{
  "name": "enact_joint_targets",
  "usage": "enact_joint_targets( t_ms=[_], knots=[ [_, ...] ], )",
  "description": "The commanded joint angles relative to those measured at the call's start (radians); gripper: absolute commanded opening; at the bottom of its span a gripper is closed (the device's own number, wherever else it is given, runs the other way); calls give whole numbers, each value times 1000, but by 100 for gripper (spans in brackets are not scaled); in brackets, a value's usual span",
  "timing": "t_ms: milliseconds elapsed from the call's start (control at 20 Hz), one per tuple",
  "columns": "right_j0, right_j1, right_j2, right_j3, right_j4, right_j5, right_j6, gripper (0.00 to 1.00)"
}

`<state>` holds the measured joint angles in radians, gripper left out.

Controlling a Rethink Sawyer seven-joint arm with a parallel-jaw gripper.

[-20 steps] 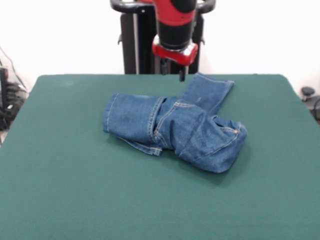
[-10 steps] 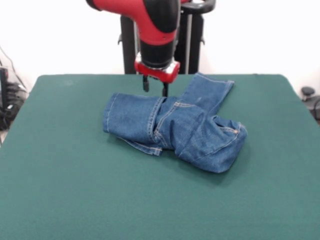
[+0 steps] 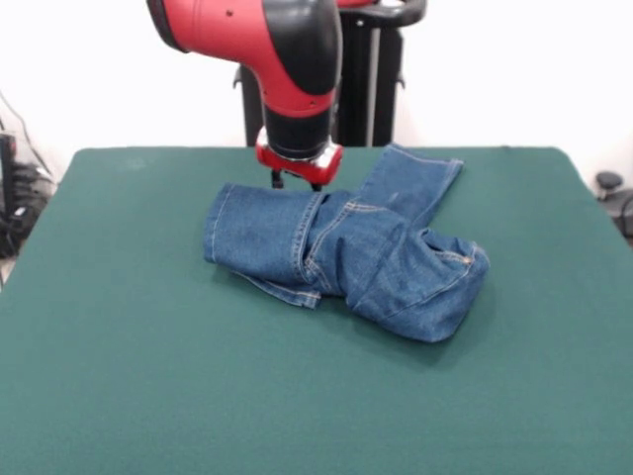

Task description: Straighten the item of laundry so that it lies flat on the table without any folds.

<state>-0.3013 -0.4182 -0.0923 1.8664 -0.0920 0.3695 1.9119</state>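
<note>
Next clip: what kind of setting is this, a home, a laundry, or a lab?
Most likely a robotics lab or test cell, not a home. A red and black arm's claw hangs over crumpled jeans on a bare green table, with a plain white wall behind and cables at the edge.

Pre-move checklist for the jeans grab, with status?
1. Gripper above the jeans far edge: ok.
2. Fingers open: ok.
3. Contact with denim: cannot tell.
4. Jeans flat: not ok, legs folded over each other.
5. Jeans fully on the table: ok.
6. Room on the table to spread them: ok.
</note>
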Motion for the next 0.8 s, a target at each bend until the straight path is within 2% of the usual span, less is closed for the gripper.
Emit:
enact_joint_targets(
  t_ms=[50, 200, 350, 800],
  knots=[
    [8, 165, 114, -130, -35, -168, 67, 100],
    [8, 184, 118, -135, -34, -187, 76, 100],
    [17, 161, 113, -125, -31, -155, 78, 100],
    [86, -89, 77, -37, 11, 141, 92, 100]
  ],
)
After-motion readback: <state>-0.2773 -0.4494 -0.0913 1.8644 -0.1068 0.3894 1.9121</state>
